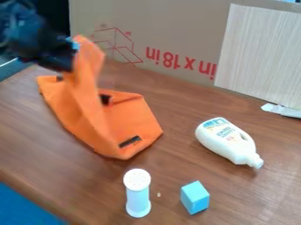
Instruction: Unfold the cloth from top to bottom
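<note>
We see the black gripper at the upper left, above the table's far left part, with its fingers clenched on a raised piece of the orange cloth. The grasped part rises in a tall, narrow fold from the rest of the cloth, which lies on the left half of the wooden table. The view is blurred around the fingertips, so we can't quite make out how much fabric sits between them. On the cloth we find dark patches, one near its lower corner and another beside the raised fold.

To the right of the cloth, well apart from it, we have a white bottle lying on its side, its cap pointing to the lower right. Nearer to us, a shaker with a white perforated top stands upright, and a light blue block sits to its right, the two not touching. Behind the table we see a cardboard panel with red print, and a pale wood-grain board in front of its right part.
</note>
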`<state>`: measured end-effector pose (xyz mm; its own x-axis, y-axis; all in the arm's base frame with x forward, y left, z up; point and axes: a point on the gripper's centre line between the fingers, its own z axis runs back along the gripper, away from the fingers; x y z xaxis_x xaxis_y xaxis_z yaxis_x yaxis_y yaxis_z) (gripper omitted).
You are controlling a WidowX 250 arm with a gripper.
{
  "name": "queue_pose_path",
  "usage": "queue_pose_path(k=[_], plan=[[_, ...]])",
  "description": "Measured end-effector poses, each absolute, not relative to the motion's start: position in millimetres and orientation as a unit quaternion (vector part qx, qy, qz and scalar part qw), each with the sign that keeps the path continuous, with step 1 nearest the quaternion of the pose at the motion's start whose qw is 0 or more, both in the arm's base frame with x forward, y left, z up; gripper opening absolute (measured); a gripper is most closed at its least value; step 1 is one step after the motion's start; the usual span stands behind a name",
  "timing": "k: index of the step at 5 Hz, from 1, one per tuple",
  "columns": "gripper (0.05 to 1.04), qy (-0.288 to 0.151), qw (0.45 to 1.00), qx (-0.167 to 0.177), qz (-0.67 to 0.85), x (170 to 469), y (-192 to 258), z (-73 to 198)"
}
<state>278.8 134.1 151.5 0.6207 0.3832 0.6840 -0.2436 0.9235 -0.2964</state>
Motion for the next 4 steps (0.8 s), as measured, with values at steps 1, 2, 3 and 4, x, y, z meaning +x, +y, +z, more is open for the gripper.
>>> queue_pose_path(k=[1,2,3,4], plan=[[0.059,-0.357,0.905,-0.098,0.212,253.9,150.0,143.8],[0.059,-0.312,0.903,-0.093,0.281,227.2,173.8,143.4],[0.059,-0.272,0.903,-0.087,0.322,205.2,183.9,137.0],[0.059,-0.260,0.902,-0.079,0.336,186.9,189.7,140.2]])
